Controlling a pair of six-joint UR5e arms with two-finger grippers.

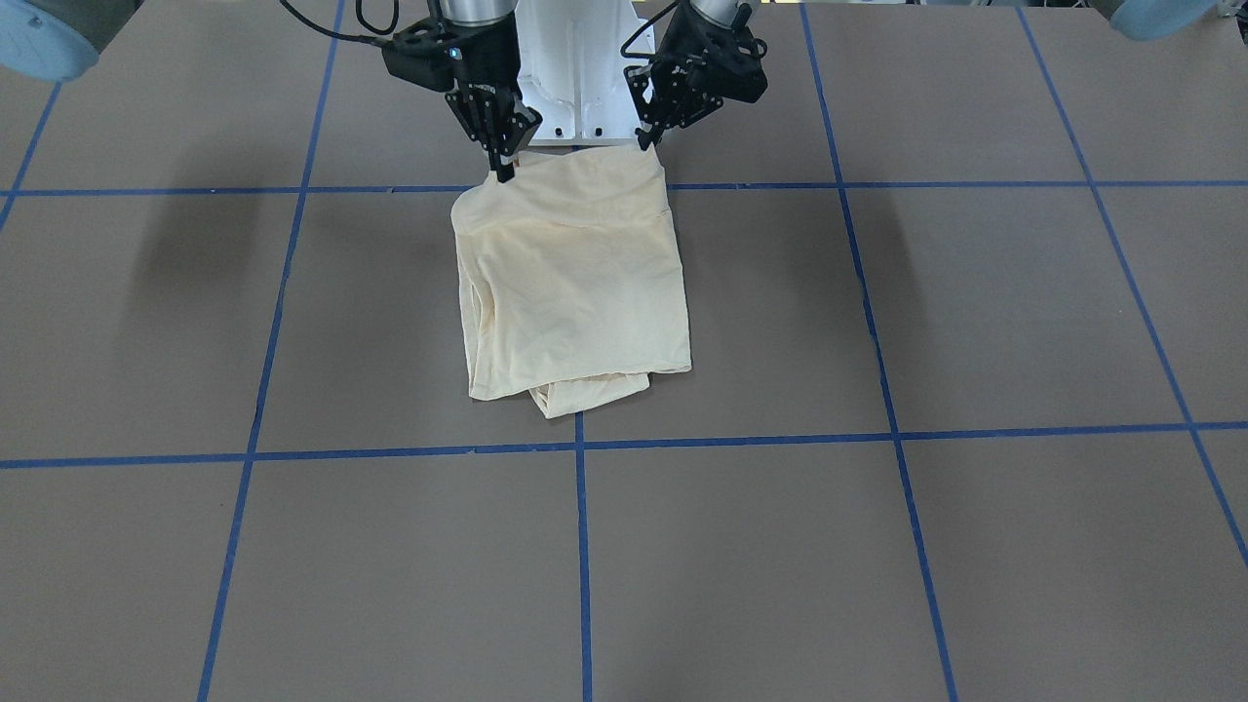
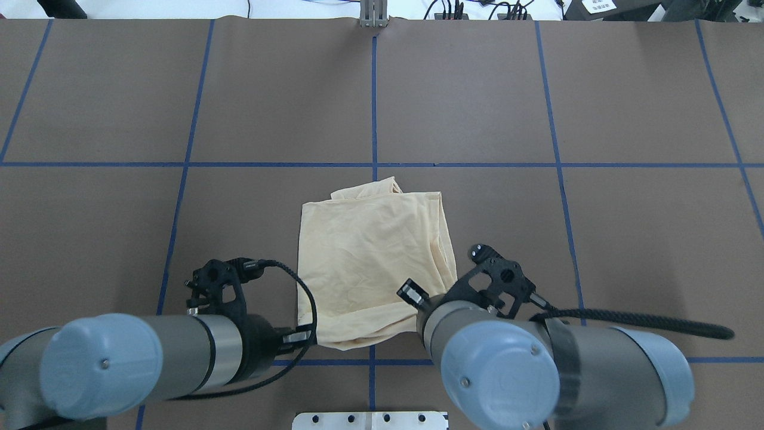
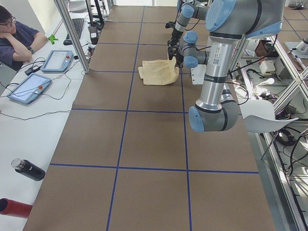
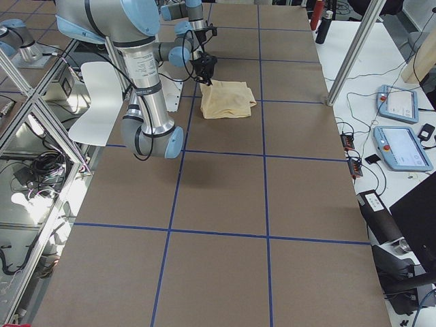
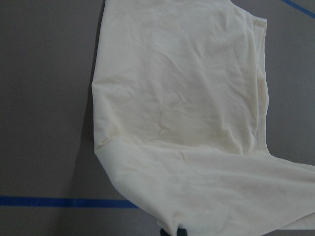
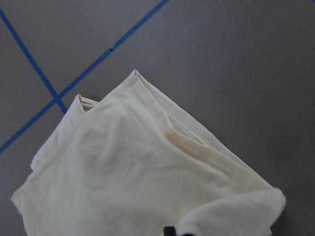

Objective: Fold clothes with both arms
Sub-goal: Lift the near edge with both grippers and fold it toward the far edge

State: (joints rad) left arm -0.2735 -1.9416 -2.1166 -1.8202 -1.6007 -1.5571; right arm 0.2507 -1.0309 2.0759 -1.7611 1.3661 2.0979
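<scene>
**Both arms pinch the folded shirt at its base-side corners**

A brown counter [image 1: 877, 565] gridded with blue tape lines [image 1: 582, 546] fills the scene, and the robot's white pedestal base [image 1: 580, 58] stands at one edge of it. The pale cream-yellow thin shirt [image 1: 575, 283] lies just in front of that base, folded into a rough rectangle with a plain side up. The edge nearest the base crosses one tape line. The edge farthest from the base stops just short of the next line, and there a folded under-layer peeks out past the top layer.

The silver-grey left arm [image 2: 149, 352] comes down beside the base, over the base-side corner of the shirt on its own side. Its jaws are closed, pinching the cloth at that corner. The silver-grey right arm [image 2: 597, 364] comes down on the other side of the base, and its jaws are likewise closed on the other base-side corner. In each wrist view the cloth bunches up towards a dark fingertip [image 5: 172, 232] at the bottom edge. The rest of the shirt lies flat on the counter, away from the base
</scene>
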